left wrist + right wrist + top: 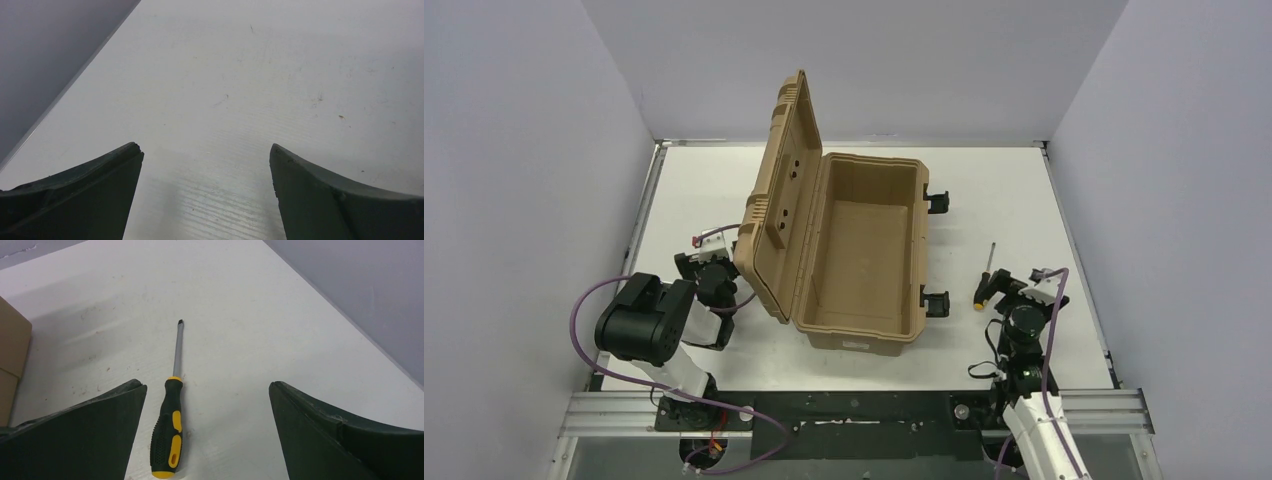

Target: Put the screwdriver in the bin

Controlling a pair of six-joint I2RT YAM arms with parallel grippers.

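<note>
The screwdriver (984, 281) lies flat on the white table, right of the bin, yellow-and-black handle near, shaft pointing away. In the right wrist view the screwdriver (167, 432) lies between my open fingers, close to the left finger (95, 435), not touched. My right gripper (1014, 290) is open, just right of the handle. The bin (864, 250) is a tan case standing open in the middle, lid upright on its left side, inside empty. My left gripper (714, 275) is open and empty beside the lid; in its wrist view the left gripper (206, 152) shows only bare table.
Black latches (937, 200) stick out of the bin's right side toward the screwdriver. The table's right edge (1079, 260) and grey wall lie just beyond my right gripper. A corner of the bin (12, 345) shows at the left of the right wrist view.
</note>
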